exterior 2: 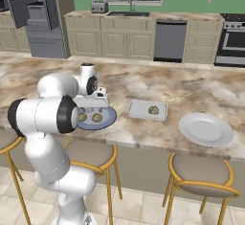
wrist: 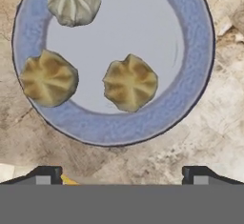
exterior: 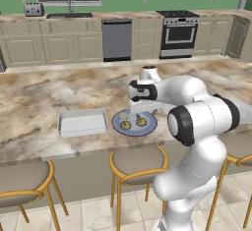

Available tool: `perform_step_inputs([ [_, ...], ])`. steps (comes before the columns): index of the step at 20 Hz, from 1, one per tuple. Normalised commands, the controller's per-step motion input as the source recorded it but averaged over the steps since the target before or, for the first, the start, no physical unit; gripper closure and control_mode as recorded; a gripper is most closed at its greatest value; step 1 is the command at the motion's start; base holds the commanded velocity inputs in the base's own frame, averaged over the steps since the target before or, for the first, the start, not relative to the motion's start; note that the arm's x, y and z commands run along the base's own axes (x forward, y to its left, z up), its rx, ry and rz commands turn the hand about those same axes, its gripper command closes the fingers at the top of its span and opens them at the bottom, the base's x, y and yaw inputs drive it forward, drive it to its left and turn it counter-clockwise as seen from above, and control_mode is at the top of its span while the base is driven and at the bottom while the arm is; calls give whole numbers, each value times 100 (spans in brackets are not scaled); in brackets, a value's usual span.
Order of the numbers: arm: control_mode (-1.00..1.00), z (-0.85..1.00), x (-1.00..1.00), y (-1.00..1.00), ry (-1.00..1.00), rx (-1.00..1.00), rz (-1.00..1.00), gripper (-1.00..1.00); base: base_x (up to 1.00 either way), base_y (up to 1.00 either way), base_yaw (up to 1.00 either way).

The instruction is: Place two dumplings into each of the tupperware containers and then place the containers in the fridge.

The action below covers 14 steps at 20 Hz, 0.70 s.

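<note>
I held the gripper (wrist: 122, 173), jaws spread wide and empty, above the blue plate (wrist: 190, 89) on the marble counter (exterior: 44, 90), where three dumplings (wrist: 130, 82) lay. One container (exterior: 82, 122) sat just beside the plate; the other (exterior 2: 147, 109) (already holding one dumpling) lay across from it. The fridge (exterior 2: 33, 13) stood open.

Both base cameras are sitting behind the arm, looking forward and down across the marble counter (exterior: 59, 90) toward the far cabinets. The left one is catching the oven (exterior: 178, 34); the right one is taking in the fridge (exterior 2: 36, 16). Both are sharing the blue plate (exterior: 134, 123). The hand camera is looking straight down at that plate from close above.
</note>
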Motion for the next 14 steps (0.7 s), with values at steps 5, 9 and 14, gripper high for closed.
perform_step_inputs([
  [5, -100, -14, 45, 0, 0, 0, 0, -100, 0, 0, 0],
  [9, -100, -25, 29, 0, 0, 0, 0, -100, 0, 0, 0],
  [14, -100, -26, 20, 1, 0, 0, 0, -100, 0, 0, 0],
])
